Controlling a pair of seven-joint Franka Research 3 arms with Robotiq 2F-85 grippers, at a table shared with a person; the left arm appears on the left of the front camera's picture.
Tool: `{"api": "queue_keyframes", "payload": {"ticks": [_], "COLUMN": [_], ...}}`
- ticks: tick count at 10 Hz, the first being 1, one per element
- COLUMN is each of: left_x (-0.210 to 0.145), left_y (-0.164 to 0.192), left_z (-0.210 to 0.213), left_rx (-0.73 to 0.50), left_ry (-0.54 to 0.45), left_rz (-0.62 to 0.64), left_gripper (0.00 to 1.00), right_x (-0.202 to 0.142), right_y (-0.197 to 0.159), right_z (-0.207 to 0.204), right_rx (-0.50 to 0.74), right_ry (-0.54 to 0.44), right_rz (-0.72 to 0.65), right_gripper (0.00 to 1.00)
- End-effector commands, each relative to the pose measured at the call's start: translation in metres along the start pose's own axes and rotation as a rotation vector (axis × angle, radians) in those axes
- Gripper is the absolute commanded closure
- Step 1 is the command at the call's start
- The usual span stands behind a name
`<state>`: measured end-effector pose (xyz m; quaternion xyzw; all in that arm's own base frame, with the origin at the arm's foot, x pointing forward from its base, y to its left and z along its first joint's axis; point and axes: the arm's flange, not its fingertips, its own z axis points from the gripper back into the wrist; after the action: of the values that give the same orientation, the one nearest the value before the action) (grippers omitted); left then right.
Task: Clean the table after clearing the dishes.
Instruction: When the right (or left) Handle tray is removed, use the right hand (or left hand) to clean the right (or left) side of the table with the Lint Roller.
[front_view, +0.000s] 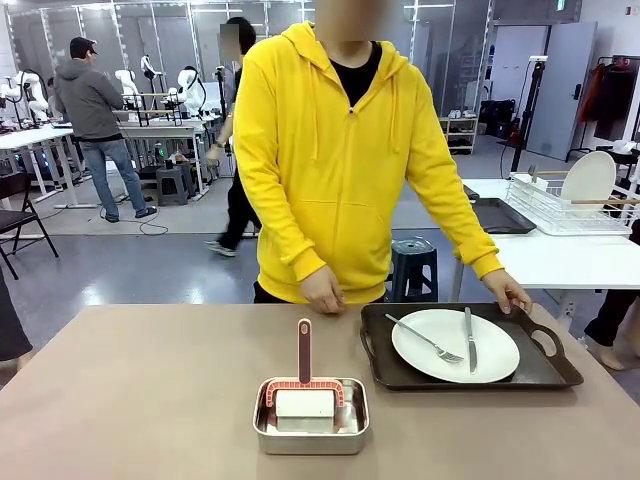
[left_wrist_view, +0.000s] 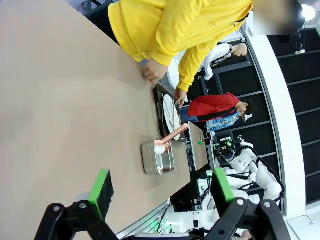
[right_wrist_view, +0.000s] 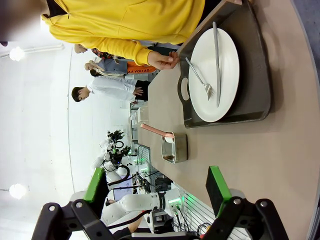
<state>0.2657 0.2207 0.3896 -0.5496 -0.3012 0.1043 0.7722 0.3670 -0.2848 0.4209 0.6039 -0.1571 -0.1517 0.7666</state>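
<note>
A white plate (front_view: 455, 345) with a fork (front_view: 424, 337) and a knife (front_view: 470, 339) on it lies on a black handled tray (front_view: 546, 372) at the right of the tan table (front_view: 130, 400). A person in a yellow hoodie (front_view: 335, 150) stands at the far side, one hand (front_view: 508, 292) on the tray's far edge, the other hand (front_view: 322, 290) on the table. In the right wrist view the plate (right_wrist_view: 215, 82) and tray (right_wrist_view: 252, 75) lie ahead of my open right gripper (right_wrist_view: 157, 190). My left gripper (left_wrist_view: 160, 192) is open over bare table (left_wrist_view: 60, 100), with nothing between its fingers.
A small steel pan (front_view: 311, 417) near the front middle holds a white block and a red-handled tool (front_view: 304, 355). It also appears in the left wrist view as the pan (left_wrist_view: 158, 157). Behind the person stand white tables, a dish rack (front_view: 570, 205) and a stool (front_view: 414, 265).
</note>
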Motion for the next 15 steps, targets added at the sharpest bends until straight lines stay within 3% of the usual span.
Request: {"api": "queue_keyframes", "payload": {"ticks": [1, 13, 15], "left_x": [0.001, 0.001, 0.001], "left_y": [-0.005, -0.005, -0.005], "left_z": [0.003, 0.003, 0.003], "left_rx": [0.000, 0.000, 0.000], "left_ry": [-0.003, -0.003, -0.003], "left_rz": [0.017, 0.017, 0.017], "left_gripper": [0.00, 0.00, 0.00], "right_x": [-0.002, 0.000, 0.001], "right_y": [0.002, 0.000, 0.047], "right_z": [0.000, 0.000, -0.019], "right_rx": [0.002, 0.000, -0.087], "right_ry": [-0.002, 0.000, 0.055], "right_rz": [0.004, 0.000, 0.105], "right_gripper": [0.00, 0.00, 0.00]}}
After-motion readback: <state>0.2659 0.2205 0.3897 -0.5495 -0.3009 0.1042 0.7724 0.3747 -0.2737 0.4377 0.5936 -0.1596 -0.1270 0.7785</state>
